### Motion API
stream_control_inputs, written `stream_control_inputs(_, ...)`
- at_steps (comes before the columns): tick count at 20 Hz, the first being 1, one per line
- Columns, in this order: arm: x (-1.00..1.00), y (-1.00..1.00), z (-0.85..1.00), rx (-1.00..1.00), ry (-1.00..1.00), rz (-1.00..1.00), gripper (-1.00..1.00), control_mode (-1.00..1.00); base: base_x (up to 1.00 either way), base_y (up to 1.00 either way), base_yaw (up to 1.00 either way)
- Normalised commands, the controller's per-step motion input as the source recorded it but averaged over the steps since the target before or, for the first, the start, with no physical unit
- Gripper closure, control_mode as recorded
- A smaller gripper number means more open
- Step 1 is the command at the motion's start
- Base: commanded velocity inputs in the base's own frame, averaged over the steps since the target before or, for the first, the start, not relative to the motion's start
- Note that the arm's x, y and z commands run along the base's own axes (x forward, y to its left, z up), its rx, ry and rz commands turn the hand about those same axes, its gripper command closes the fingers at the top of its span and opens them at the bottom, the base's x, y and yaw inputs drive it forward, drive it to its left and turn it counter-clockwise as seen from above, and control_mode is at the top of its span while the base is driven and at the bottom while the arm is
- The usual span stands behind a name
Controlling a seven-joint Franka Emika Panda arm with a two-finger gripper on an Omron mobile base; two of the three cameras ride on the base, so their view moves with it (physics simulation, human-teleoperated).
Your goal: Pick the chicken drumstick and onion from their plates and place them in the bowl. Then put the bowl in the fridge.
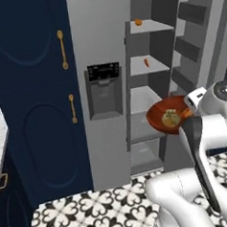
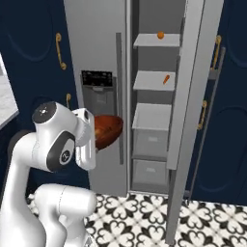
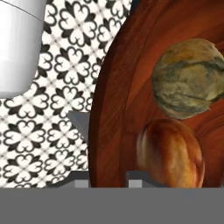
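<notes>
Now the bowl (image 1: pixel 164 115) rides in the air before the open fridge (image 2: pixel 149 116), jaws clamped on its rim, onion (image 3: pixel 189 78) and drumstick (image 3: pixel 170 153) already inside. Loading's done; what remains is setting it on a shelf (image 2: pixel 152 116).

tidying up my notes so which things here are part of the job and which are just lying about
Part of the job:
bowl, held in the gripper
onion, in the bowl
drumstick, in the bowl
fridge, its door open

Just lying about:
orange ball on the top shelf
small orange item on the shelf below
navy cabinets
</notes>
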Motion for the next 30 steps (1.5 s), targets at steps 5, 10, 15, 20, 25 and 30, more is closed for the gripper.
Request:
stream_control_inputs(5, 0.00, 0.00, 0.00, 0.00, 0.00, 0.00, 1.00, 1.00, 0.66, -0.21, 0.07)
stream_control_inputs(10, 0.00, 0.00, 0.00, 0.00, 0.00, 0.00, 1.00, 1.00, 0.60, -0.47, 0.07)
stream_control_inputs(15, 0.00, 0.00, 0.00, 0.00, 0.00, 0.00, 1.00, 1.00, 0.47, -0.44, 0.00)
stream_control_inputs(20, 0.00, 0.00, 0.00, 0.00, 0.00, 0.00, 1.00, 1.00, 0.69, -0.01, 0.00)
stream_control_inputs(25, 0.00, 0.00, 0.00, 0.00, 0.00, 0.00, 1.00, 1.00, 0.58, -0.08, 0.00)
stream_control_inputs(30, 0.00, 0.00, 0.00, 0.00, 0.00, 0.00, 1.00, 1.00, 0.29, -0.09, 0.00)
